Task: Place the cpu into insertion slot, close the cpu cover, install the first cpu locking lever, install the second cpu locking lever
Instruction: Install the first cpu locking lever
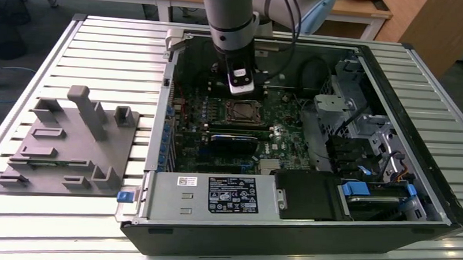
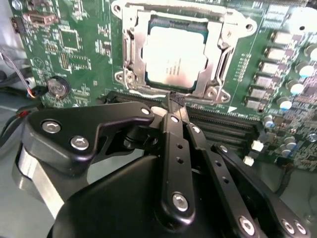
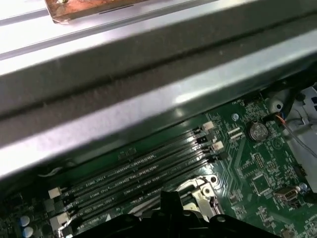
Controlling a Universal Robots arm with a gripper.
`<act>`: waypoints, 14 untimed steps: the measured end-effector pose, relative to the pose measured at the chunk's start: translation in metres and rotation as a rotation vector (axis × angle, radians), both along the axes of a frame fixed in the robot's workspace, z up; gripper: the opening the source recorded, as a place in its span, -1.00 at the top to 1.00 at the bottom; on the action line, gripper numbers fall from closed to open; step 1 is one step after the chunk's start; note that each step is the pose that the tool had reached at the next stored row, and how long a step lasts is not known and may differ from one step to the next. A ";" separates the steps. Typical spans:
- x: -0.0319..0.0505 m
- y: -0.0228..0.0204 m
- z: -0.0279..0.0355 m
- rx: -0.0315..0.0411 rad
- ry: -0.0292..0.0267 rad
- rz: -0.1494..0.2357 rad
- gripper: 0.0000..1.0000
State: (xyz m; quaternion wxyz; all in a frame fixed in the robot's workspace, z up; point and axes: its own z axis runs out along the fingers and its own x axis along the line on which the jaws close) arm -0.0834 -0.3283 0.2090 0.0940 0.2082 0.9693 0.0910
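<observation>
Inside the open computer case (image 1: 388, 72) — cpu (image 2: 174, 53) seated under the cpu cover (image 2: 218, 47) — the vertical gripper (image 2: 174, 99), fingers closed and empty, hangs at the socket's edge.

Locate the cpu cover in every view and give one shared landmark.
Exterior view: cpu cover, mid-board, below the claw.
Second wrist view: cover beyond the claw tips, framing the cpu.
First wrist view: its corner.
Landmark: coin cell.
</observation>
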 end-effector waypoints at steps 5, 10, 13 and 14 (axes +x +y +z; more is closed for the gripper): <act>0.0000 -0.0072 0.0000 -0.0071 0.0000 0.000 0.79; 0.0035 -0.0085 0.0000 -0.0173 0.0049 0.000 0.79; 0.0094 -0.0085 0.0000 -0.0264 0.0143 0.000 0.79; 0.0111 -0.0085 0.0000 -0.0305 0.0172 0.000 0.79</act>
